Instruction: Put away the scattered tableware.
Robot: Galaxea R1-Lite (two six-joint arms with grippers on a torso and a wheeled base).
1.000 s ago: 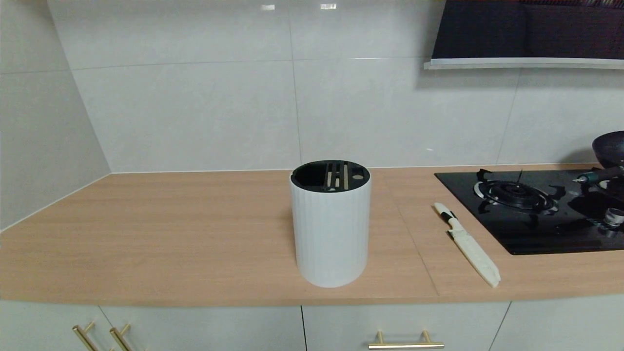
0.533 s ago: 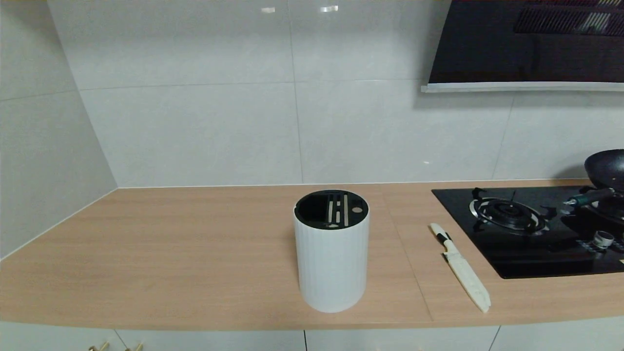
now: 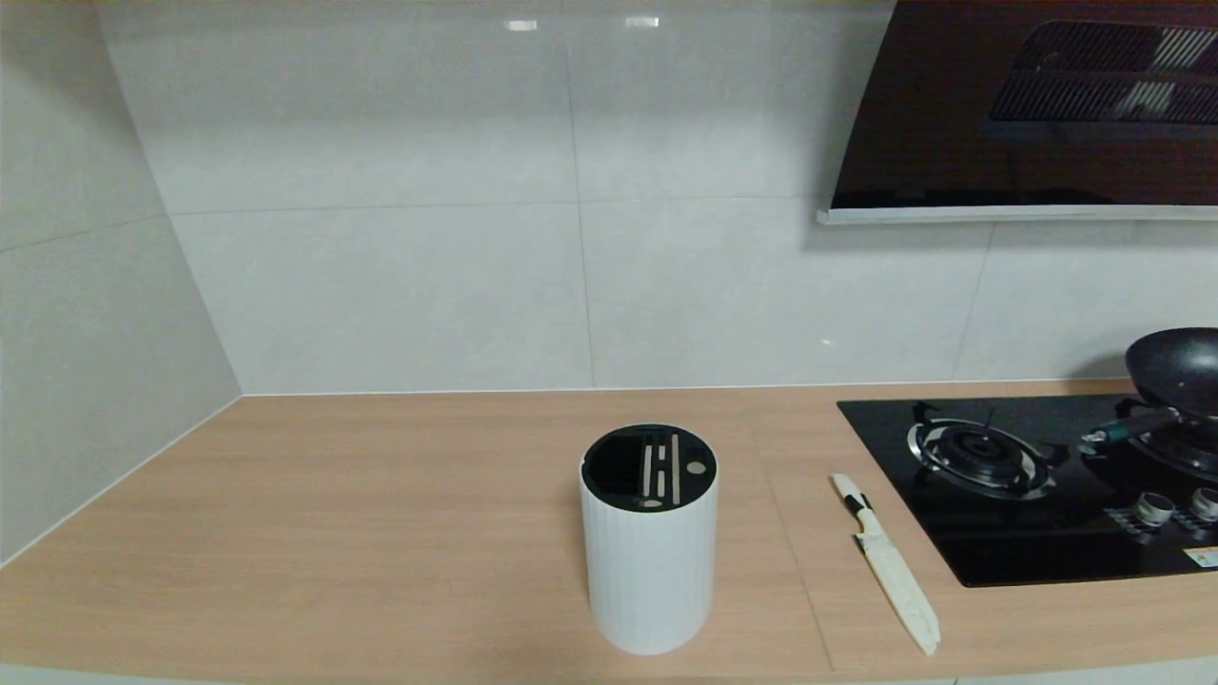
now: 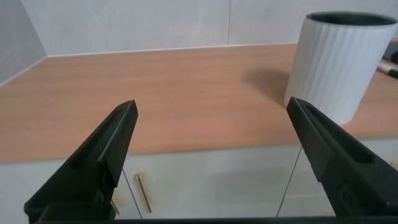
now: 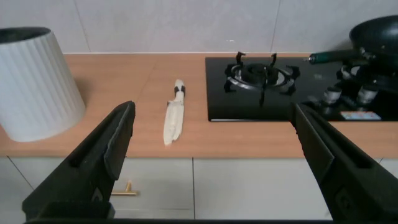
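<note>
Our left gripper and right gripper hang wide open and empty, we reckon because the cream knife with black-banded handle lies ungrabbed on the wooden countertop, right of the white ribbed slotted holder

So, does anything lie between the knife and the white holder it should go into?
Nothing visible does. Only bare countertop separates the knife from the holder, and the holder's top slots look empty.

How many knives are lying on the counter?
1. The knife lies flat on the counter, between the white holder and the stove. Others could be hidden inside the holder.
</note>
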